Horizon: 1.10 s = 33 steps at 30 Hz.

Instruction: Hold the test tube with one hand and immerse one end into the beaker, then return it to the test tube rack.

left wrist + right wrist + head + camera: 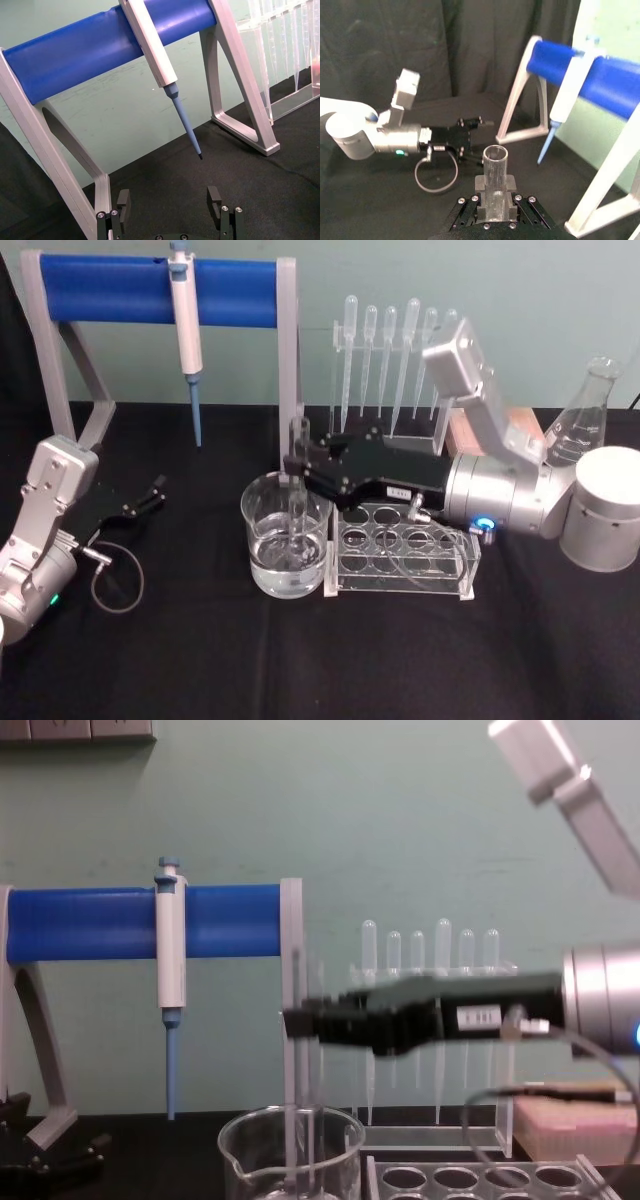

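Head view, centre: the right gripper (296,472) is clamped on the upright test tube (298,502), whose lower end dips into the water-filled beaker (285,535). The tube rack (402,558) touches the beaker's right side. At lower left the left gripper (152,492) rests spread and empty. The pipettor (186,335) hangs behind, well apart.

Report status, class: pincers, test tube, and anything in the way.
Right pincer shut on test tube, upright, lower end inside beaker. Left pincer open, parked on table at left. Rack beside beaker, not blocking.
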### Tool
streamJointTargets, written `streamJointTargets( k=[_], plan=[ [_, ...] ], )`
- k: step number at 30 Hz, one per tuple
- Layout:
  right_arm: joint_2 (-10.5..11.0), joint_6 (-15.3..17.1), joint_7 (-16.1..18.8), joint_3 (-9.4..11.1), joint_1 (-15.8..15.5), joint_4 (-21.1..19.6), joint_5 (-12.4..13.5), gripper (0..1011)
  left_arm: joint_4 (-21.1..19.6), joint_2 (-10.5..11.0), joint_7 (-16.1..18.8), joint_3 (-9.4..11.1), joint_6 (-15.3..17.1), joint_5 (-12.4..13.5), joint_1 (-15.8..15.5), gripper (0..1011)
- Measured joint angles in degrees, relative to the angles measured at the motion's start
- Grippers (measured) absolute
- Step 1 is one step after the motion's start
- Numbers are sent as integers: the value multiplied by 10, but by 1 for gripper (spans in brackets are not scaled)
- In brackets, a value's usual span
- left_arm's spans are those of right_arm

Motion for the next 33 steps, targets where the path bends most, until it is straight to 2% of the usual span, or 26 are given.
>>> streamJointTargets(
  k=[7,13,16,19,22,26,27,29,33],
  plan=[
    [12,13,-5,7,13,-36,8,222,0,0,0,0,0,0,0,1000],
    [32,33,-31,31,12,-87,28,222,0,0,0,0,0,0,0,1000],
    [49,41,-44,45,3,-115,39,222,0,0,0,0,0,0,0,1000],
    [77,47,-57,62,-14,-149,49,222,0,0,0,0,0,0,0,1000],
    [114,50,-70,84,-45,-185,62,222,0,0,0,0,0,0,0,1000],
    [145,46,-80,105,-81,-206,74,222,0,0,0,0,0,0,0,1000],
    [158,40,-85,115,-99,-213,79,222,0,0,0,0,0,0,0,1000],
    [173,30,-90,129,-125,-217,87,222,0,0,0,0,0,0,0,1000],
    [184,13,-93,141,-156,-214,93,221,0,0,0,0,0,0,0,1000]
  ],
)
